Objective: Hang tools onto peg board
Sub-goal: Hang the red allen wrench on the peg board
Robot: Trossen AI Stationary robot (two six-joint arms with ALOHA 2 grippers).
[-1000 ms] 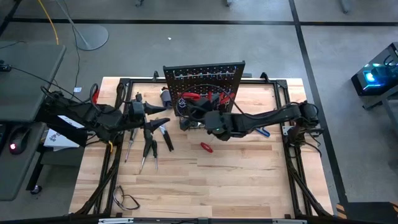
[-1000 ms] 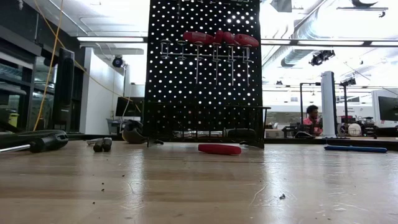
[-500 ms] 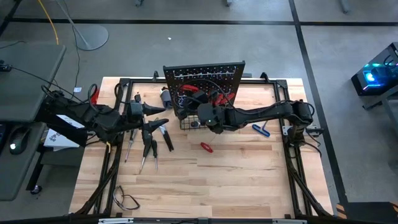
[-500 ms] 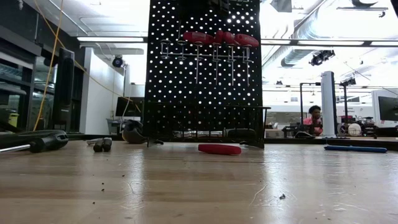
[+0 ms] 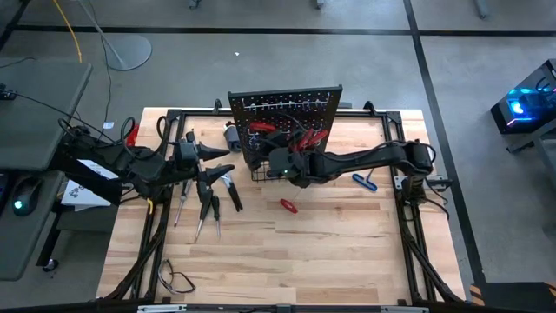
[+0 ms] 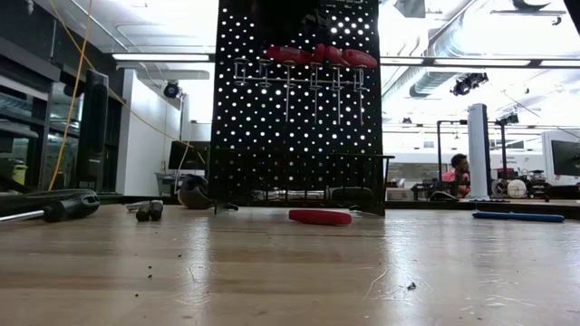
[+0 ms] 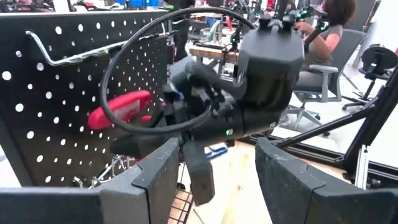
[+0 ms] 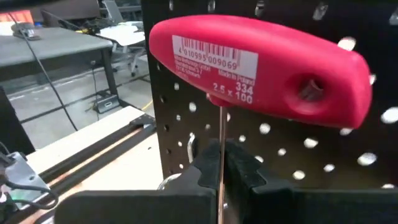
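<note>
The black peg board (image 5: 285,111) stands upright at the table's far middle, with red-handled tools (image 6: 322,56) hanging on its hooks. My right gripper (image 5: 273,163) is in front of the board's left part, shut on a red T-handled tool (image 8: 261,68). My left gripper (image 5: 219,158) hovers open and empty left of the board, above black-handled pliers and screwdrivers (image 5: 208,196) that lie flat on the table. A red screwdriver (image 5: 287,206) and a blue-handled T tool (image 5: 365,181) also lie flat. My right gripper (image 8: 221,163) pinches the tool's thin metal shaft (image 8: 221,134) between its two fingers, a short way below the red handle. The fingers reach in about level from the table's right side, across the shaft. The tool stands upright, handle on top, lifted clear, close to the board's face.
A wire basket (image 5: 261,170) sits at the board's foot. A black cable loop (image 5: 176,280) lies near the front left corner. The black table frame (image 5: 408,209) runs along both sides. Bare wood spreads across the near half. A person sits in the room beyond (image 6: 458,172).
My right gripper has carried the red T-handled tool closer to the peg board, sinking a little. It has stayed shut on the shaft.
</note>
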